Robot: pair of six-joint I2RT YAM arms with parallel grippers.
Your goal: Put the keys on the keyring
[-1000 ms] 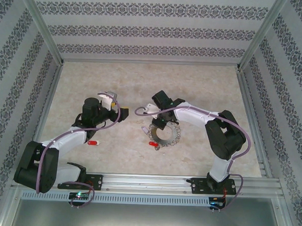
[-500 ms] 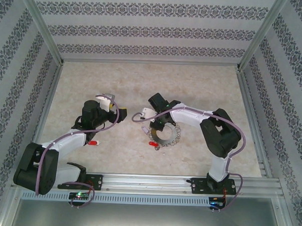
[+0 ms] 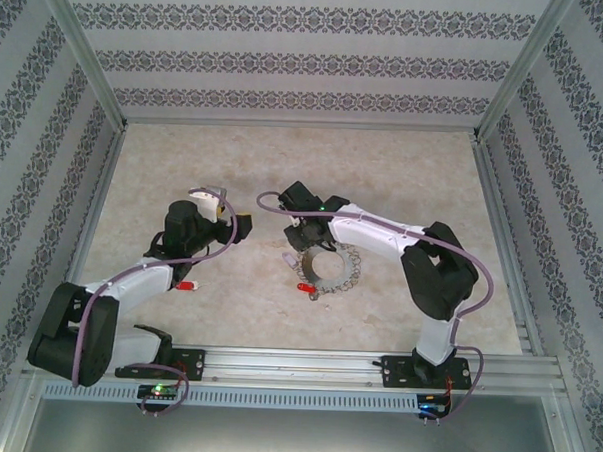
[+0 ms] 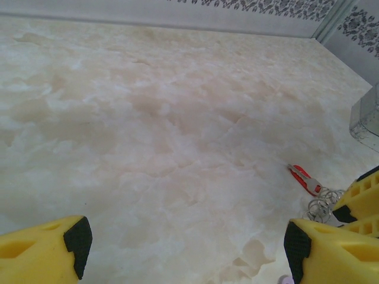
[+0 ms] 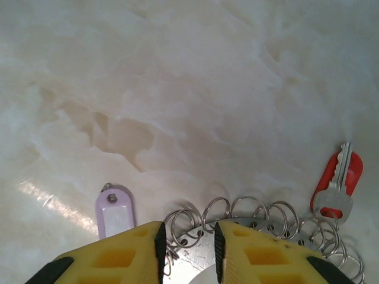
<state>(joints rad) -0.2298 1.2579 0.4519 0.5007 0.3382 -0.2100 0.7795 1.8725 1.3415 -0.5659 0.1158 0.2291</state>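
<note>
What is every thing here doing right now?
Keyring: flat on table.
Left gripper: open, empty.
Right gripper: fingers close together over keyring rim; grip unclear.
Red key: flat beside keyring, link unclear.
Second red key: loose, apart from keyring.
Lilac tag: flat on table.

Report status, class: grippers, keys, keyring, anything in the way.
Left gripper open, empty. Right gripper near-closed over keyring rim, grip unclear. Red key lies beside it. Purple tag nearby, not blocking.

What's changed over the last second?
Right gripper swung left along the keyring's far edge; nothing visibly grabbed or released. Left gripper, keyring, the red key beside it and the red key by the left arm stayed put.
</note>
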